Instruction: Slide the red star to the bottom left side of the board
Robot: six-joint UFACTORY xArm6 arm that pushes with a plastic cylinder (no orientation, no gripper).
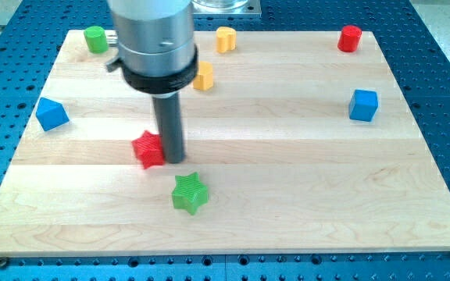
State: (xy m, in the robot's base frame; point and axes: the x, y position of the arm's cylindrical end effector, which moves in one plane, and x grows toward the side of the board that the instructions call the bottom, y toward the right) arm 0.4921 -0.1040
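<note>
The red star (148, 149) lies left of the board's middle. My tip (173, 160) stands right against the star's right side, touching it or nearly so. The rod rises from there to the large grey arm body at the view's top. A green star (190, 193) lies just below and to the right of my tip, apart from it.
A blue block (51, 114) sits at the left edge. A green cylinder (95, 38) is at the top left. Two yellow blocks (225, 39) (204, 76) are near the top middle, one partly behind the arm. A red cylinder (350, 37) is top right, a blue cube (363, 105) at the right.
</note>
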